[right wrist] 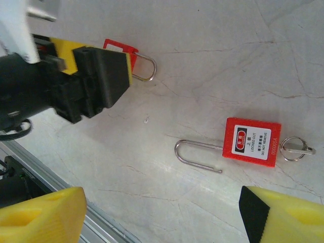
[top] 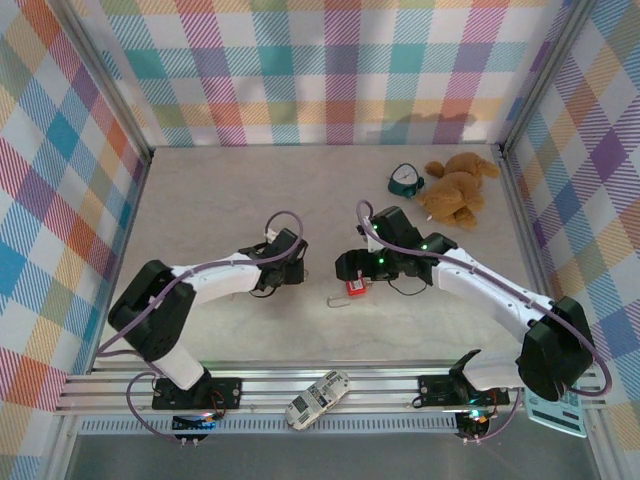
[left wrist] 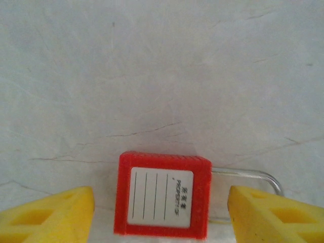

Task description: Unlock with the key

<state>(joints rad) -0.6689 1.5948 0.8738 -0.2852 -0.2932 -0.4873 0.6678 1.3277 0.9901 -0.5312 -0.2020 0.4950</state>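
Left gripper [left wrist: 161, 215] is closest in the left wrist view: open, one yellow pad [left wrist: 45, 215] each side of a red padlock [left wrist: 162, 198]; clear gap on both sides, nothing gripped. That padlock lies flat on the counter [right wrist: 228, 50], white label up; its shackle [left wrist: 253, 177] runs off to the right and looks seated, though the far leg is hard to read. Right gripper [right wrist: 162, 212] is also spread wide and empty, hovering over bare counter; beyond it lies a second padlock [right wrist: 251, 142], flat, with the key [right wrist: 296, 149] at the body's end, apparently inserted, ring trailing. Its long shackle [right wrist: 197, 154] is drawn out with one end free, so I'd judge that one released. The two locks sit near each other mid-counter, not touching.

Handling, my read: small rigid plastic-shelled body, light; it'll skate on the smooth counter if you nudge it. Pinch across the flat red sides, not the thin round shackle, which will roll in the pads. Key is tiny and stiff; take its head square-on, and pin the body with the other gripper before you twist, else the whole lock spins.
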